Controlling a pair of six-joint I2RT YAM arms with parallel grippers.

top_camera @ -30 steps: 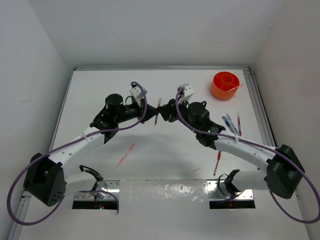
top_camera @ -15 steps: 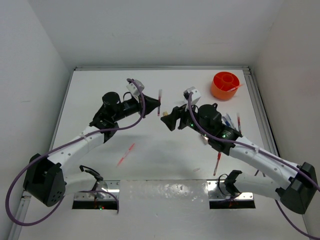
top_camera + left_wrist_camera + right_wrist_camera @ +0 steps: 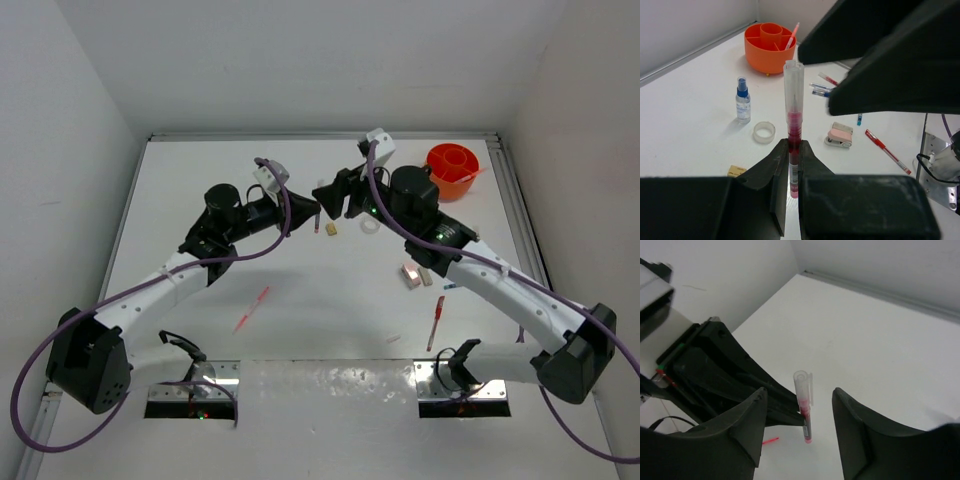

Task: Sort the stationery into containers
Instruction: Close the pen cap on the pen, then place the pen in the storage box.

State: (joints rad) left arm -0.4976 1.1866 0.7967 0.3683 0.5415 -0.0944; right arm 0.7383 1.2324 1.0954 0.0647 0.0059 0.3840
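Observation:
My left gripper (image 3: 792, 150) is shut on a red pen (image 3: 793, 107) with a clear cap, holding it upright above the table. My right gripper (image 3: 800, 396) is open, one finger on each side of the pen's capped end (image 3: 803, 390), touching nothing. In the top view both grippers meet at mid-table, left gripper (image 3: 306, 213) and right gripper (image 3: 324, 196). The orange tub (image 3: 452, 170) with inner compartments stands at the far right and has a pink pen in it (image 3: 792, 36).
On the table lie a tan eraser (image 3: 331, 229), a tape ring (image 3: 764, 132), a blue-capped bottle (image 3: 743, 101), a pink-and-white stapler (image 3: 411, 275), a red pen (image 3: 436, 322), blue pens (image 3: 820, 90) and a pink pen (image 3: 252, 308).
My right gripper opened, backed off, then swung up and left so that its fingers straddle the pen's cap. My left gripper raised the pen slightly and has since held still.

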